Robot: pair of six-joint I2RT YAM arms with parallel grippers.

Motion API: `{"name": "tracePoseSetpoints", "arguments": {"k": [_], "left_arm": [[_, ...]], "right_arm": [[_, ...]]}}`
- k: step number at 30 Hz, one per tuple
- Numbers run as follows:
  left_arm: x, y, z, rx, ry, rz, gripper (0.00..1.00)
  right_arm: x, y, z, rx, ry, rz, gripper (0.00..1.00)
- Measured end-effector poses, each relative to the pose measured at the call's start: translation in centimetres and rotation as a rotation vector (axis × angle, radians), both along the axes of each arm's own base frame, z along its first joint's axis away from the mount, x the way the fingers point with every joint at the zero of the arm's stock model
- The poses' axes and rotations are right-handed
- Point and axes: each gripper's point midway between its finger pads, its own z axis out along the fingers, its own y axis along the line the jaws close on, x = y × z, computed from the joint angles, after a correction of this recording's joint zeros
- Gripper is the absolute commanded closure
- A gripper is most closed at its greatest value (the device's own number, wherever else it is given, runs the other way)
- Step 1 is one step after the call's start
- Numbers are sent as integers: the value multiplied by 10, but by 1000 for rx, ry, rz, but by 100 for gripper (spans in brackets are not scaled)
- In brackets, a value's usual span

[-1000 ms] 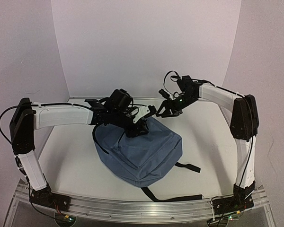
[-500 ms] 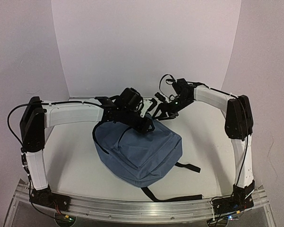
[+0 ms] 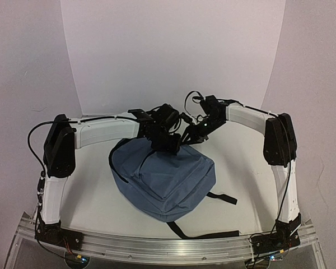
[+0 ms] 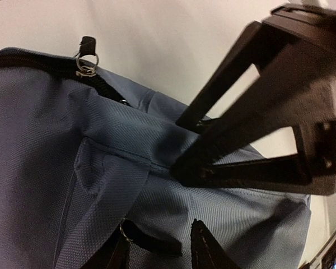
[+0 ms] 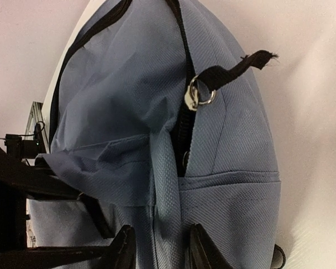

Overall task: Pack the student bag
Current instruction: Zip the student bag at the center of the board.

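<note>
From above, the bag (image 3: 165, 182) lies in the middle of the white bench (image 3: 89, 190), its two black straps (image 3: 221, 197) trailing toward the near edge. Both arms reach inward over its far end. The left fingers (image 3: 171, 147) and right fingers (image 3: 186, 136) sit close together on the bag's top edge. At this size you cannot tell how far apart either pair stands.

In the left wrist view, the left fingers (image 4: 204, 249) stand part-way apart at the bottom, with blue fabric of the bag (image 4: 39, 168) between them. I cannot tell whether they pinch it. The right fingers (image 4: 252, 171) come in from the right, their tips down on a seam of the fabric. A metal zip pull (image 4: 87, 63) sits at the upper left.

In the right wrist view, the right fingers (image 5: 200, 252) straddle a raised fold of the bag's blue fabric, with some room on either side. A grip cannot be confirmed. The zip pull (image 5: 200, 94) with its black tab lies just beyond. The left fingers (image 5: 8, 218) show dark at the left edge.
</note>
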Motion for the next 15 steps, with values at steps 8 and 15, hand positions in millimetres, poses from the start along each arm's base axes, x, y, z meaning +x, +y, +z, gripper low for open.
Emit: {"name": "tracePoseSetpoints", "arguments": {"k": [8,15], "left_arm": [[12,19,-10,8,81,111,99],[9,25,-13,17,109,108,100]], "right_arm": [[4,1,0,3,-15,-6,100],[12,-3,0,-6,-2,-41,100]]}}
